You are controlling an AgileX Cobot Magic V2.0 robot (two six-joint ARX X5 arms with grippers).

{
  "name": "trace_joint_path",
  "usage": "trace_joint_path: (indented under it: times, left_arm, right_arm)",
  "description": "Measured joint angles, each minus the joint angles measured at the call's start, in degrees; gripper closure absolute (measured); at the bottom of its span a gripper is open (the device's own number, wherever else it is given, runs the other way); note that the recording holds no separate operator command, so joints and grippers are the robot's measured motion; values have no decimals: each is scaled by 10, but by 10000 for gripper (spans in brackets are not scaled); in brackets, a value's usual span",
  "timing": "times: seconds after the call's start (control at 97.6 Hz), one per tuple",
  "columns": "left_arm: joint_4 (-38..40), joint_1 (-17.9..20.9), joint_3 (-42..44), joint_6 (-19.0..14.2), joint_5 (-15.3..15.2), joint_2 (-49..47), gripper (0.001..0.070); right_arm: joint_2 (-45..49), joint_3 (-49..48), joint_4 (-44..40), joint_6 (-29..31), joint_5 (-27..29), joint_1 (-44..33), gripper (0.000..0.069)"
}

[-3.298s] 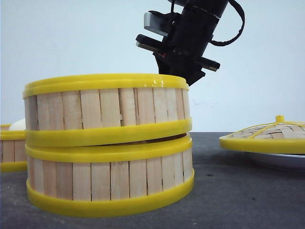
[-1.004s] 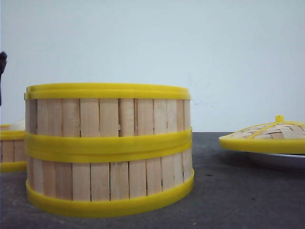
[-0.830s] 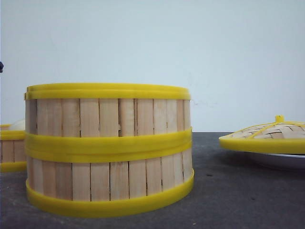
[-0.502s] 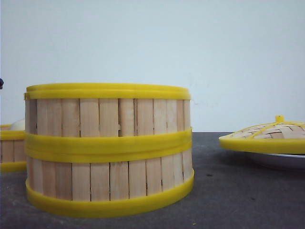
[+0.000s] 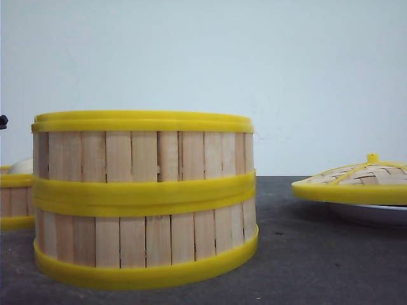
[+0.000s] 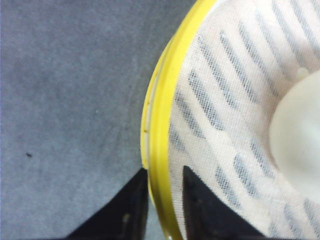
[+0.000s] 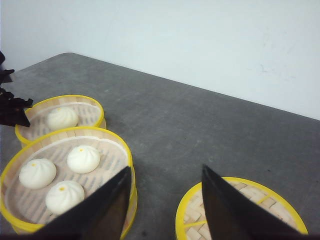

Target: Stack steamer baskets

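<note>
Two of the three baskets are done: the stack [image 5: 145, 200] sits at about 8 o'clock in the front view, upper one seated flush on the lower, with three buns inside the top one per the right wrist camera. The third basket [image 5: 14, 197] is off at 9 o'clock, just beside the stack and standing on the table [image 5: 318, 254], with one bun [image 7: 62, 118] in it. So I'd call it two thirds done; that last basket has to go up, and the lid [image 5: 356, 181] is parked on a white plate [image 5: 375, 216] at 4 o'clock.

The left gripper [image 6: 165, 197] has its fingers straddling the third basket's yellow rim [image 6: 161, 125], one outside the wall and one inside, with only a narrow gap. Whether it's actually pinching yet, I can't tell. The right gripper [image 7: 165, 207] is spread wide and holding nothing, held back on the near side of the stack and the lid.

Room-wise, the third basket and the stack are close neighbors, so a lift probably needs to clear the stack's top rim first. Lots of bare table at 5 o'clock.
</note>
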Motion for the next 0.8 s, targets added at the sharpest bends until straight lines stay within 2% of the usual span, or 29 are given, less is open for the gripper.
trace_joint_path:
  times: [0.123,0.338,0.594,0.676,0.799]
  left_arm:
    - [1,1,0,-5,-9,0,669]
    - [-8,1,11,-4,-11,0,678]
    - [-82,1,99,7,-13,-6,680]
    - [-115,3,142,12,-1,-8,680]
    - [-150,7,204,15,51,-18,680]
  right_arm:
    - [0,0,0,0,0,0,428]
    - [0,0,0,0,0,0,428]
    - [0,0,0,0,0,0,428]
    - [0,0,-1,0,0,0,428]
    - [0,0,-4,0,0,0,428]
